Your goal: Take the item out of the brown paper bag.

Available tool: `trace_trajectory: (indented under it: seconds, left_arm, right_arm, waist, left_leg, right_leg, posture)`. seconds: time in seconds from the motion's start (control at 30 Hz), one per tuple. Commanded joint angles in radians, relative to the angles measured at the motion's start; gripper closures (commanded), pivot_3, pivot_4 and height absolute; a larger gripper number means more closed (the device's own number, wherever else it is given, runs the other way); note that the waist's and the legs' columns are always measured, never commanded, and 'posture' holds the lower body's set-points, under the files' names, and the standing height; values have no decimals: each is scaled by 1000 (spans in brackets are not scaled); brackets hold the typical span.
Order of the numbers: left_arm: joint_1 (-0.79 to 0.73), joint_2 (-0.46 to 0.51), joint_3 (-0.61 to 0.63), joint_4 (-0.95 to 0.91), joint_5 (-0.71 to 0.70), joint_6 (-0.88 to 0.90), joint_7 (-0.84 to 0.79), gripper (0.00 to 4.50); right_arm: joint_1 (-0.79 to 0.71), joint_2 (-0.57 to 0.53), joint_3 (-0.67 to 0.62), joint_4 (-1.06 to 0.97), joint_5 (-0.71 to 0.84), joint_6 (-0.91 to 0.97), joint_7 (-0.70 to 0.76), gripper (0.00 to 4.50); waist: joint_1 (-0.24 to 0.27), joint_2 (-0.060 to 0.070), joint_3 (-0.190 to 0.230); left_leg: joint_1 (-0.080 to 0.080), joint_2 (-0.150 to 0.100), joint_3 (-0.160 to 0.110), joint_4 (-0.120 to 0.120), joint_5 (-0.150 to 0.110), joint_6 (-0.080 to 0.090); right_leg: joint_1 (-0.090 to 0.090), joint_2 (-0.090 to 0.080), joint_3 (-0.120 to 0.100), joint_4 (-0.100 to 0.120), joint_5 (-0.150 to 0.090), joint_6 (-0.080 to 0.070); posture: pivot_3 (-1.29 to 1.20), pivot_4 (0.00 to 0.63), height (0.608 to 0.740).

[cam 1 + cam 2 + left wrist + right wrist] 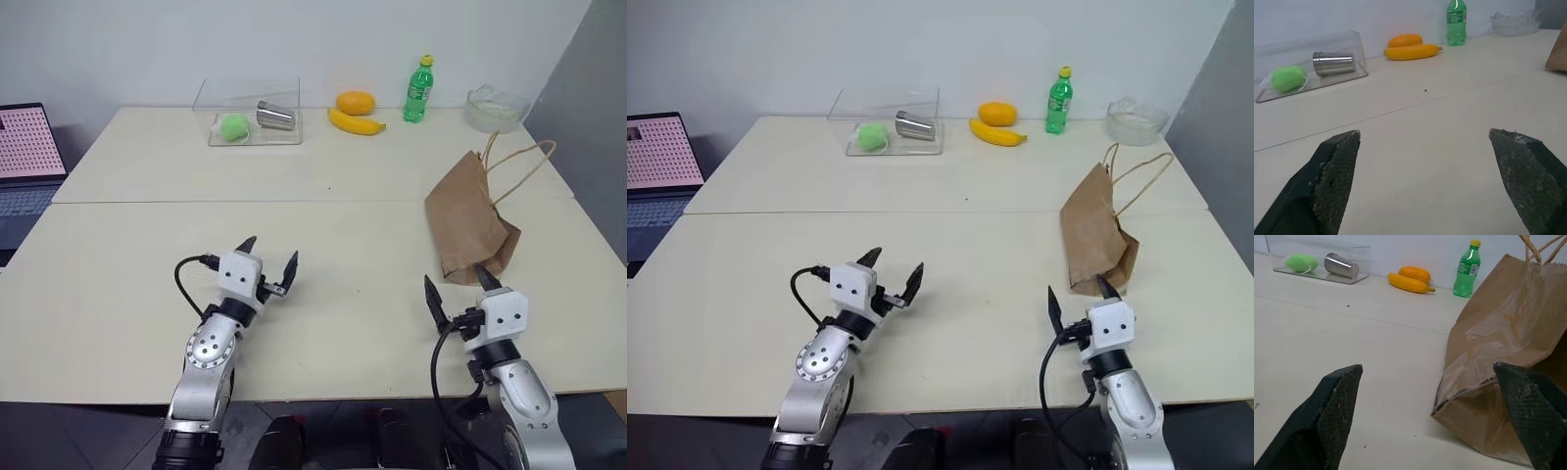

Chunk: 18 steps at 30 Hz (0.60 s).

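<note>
Nearest, left gripper low over the pale worktop, fingers spread wide, nothing between them. Right gripper likewise released and empty, poised at the near end of the brown paper bag, one fingertip just at the bag's bottom fold; touching or not, impossible to tell. Bag lying crumpled on its side on the right part of the worktop, bottom fold toward the robot, two thin loop handles trailing away at the far end. Nothing of the item visible; presumably inside the bag, contents hidden behind the paper. Seam across the worktop midway, just beyond the left gripper. Off to the far left, an open laptop with a pink screen, beside the worktop edge. Along the back, by the wall: clear plastic container with a green ball and a steel cup lying on its side; then an orange fruit just behind a banana; then a green bottle with a yellow cap, upright; lastly a clear glass bowl in the far right corner.
</note>
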Motion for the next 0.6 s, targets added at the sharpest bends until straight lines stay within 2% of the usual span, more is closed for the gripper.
trace_trajectory:
  seconds: [0.03, 0.43, 0.6]
  left_arm:
    - [-17, 7, 1, -13, -17, -40, -24, 62]
    - [-24, 24, -13, -1, -2, -44, -56, 62]
    - [-39, 61, -6, -57, -30, -13, -104, 62]
  right_arm:
    - [1, 1, -14, -24, 5, -26, -9, 0]
    - [16, -8, -5, -37, -3, -15, -2, 0]
    - [26, -24, 8, -95, -18, -2, 6, 0]
  waist:
    - [0, 0, 0]
    - [0, 0, 0]
    - [0, 0, 0]
  left_leg:
    - [0, 0, 0, 0, 0, 0]
    - [0, 0, 0, 0, 0, 0]
    - [0, 0, 0, 0, 0, 0]
  right_leg:
    - [0, 0, 0, 0, 0, 0]
    - [0, 0, 0, 0, 0, 0]
    - [0, 0, 0, 0, 0, 0]
  posture:
    - [0, 150, 740]
    - [0, 150, 740]
    - [0, 150, 740]
